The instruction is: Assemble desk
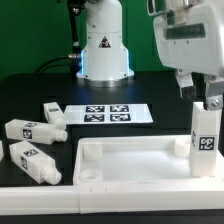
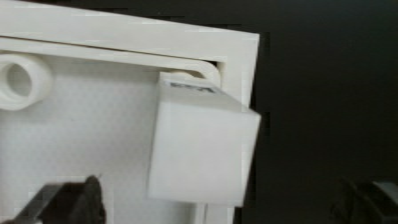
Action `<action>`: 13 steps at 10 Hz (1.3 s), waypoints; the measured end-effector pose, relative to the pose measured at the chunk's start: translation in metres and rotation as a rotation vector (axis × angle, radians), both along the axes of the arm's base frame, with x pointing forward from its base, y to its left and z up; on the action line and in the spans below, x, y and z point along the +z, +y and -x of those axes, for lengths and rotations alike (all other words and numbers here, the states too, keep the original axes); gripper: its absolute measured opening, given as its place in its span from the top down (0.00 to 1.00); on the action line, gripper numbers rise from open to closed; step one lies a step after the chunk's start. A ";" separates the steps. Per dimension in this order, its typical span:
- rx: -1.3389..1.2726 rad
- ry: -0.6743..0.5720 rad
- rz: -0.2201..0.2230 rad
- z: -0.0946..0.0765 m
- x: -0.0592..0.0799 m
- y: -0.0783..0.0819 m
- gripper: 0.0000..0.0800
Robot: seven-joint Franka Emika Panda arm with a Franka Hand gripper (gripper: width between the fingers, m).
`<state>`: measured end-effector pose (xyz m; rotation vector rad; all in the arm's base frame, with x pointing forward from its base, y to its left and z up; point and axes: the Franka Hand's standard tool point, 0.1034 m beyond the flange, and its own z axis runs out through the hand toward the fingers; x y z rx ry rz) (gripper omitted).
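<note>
The tool (image 1: 200,97) hangs right over an upright leg (image 1: 205,140) and is open: in the wrist view its two dark fingertips (image 2: 63,203) stand wide apart at either side of the leg (image 2: 199,150), with a clear gap on each side, so nothing is gripped. The leg stands at the near corner of the panel (image 1: 130,165) on the exterior view's right, tag facing the camera, its lower end inside the raised rim. From the wrist view the leg's end meets the panel (image 2: 89,130) at that corner, just inside the rim; how deep it sits cannot be told. A round socket (image 2: 18,80) shows at the next corner, open. The panel lies flat on the black desk (image 1: 150,90), at the front of the exterior view, rim up, with another open socket (image 1: 88,172) at its near corner on the exterior view's left. Four loose legs lie on their sides on the desk at the exterior view's left, apart from the panel: one (image 1: 55,113) farthest back, one (image 1: 25,130) in the middle, one (image 1: 35,162) nearest the panel's edge, one cut off by the view's left edge. The marker board (image 1: 105,113) lies flat behind the panel, in front of the arm's base (image 1: 103,50).
</note>
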<state>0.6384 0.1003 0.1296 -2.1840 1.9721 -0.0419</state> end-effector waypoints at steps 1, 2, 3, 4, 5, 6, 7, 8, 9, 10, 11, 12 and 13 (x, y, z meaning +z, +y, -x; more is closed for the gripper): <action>0.005 0.003 0.003 0.000 -0.003 0.001 0.19; 0.005 0.003 0.003 0.000 -0.003 0.001 0.19; 0.005 0.004 0.003 0.000 -0.004 0.001 0.19; 0.012 0.004 0.005 0.000 -0.004 0.001 0.19; 0.061 -0.004 0.013 0.000 -0.004 -0.002 0.19; 0.118 -0.018 0.021 0.003 -0.001 -0.014 0.19; 0.200 -0.037 0.041 0.008 0.003 -0.032 0.19; 0.370 -0.059 0.074 0.011 0.005 -0.051 0.19; 0.495 -0.075 0.100 0.011 0.002 -0.065 0.19; 0.596 -0.087 0.123 0.010 -0.002 -0.078 0.19; 0.589 -0.079 0.125 0.011 -0.005 -0.079 0.19; 0.674 -0.086 0.138 0.011 -0.004 -0.065 0.19; 0.752 -0.094 0.152 0.011 -0.005 -0.069 0.19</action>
